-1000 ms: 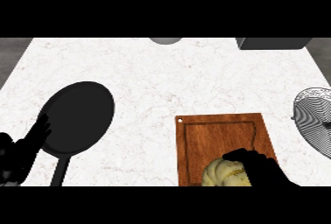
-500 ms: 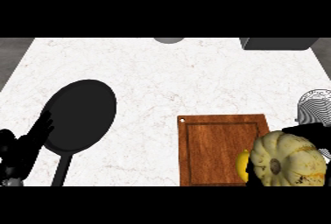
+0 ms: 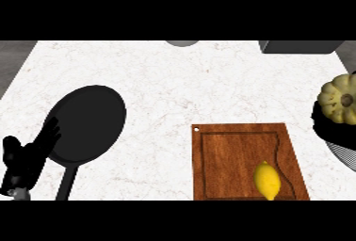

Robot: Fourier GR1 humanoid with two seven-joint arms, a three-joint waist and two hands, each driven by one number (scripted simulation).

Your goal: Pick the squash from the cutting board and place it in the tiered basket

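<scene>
The pale yellow ribbed squash (image 3: 339, 98) was off the wooden cutting board (image 3: 236, 155), carried by our dark right hand (image 3: 324, 123) over the wire tiered basket (image 3: 345, 151), unreleased, we judged; our left hand (image 3: 26, 157) rested with fingers spread.

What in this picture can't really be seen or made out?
- Right hand: head view, mostly hidden behind the squash and cut off by the right edge; finger pose unclear.
- Tiered basket: only a sliver shows at the right edge.
- Grey round thing and dark box: cut off at the top.
</scene>
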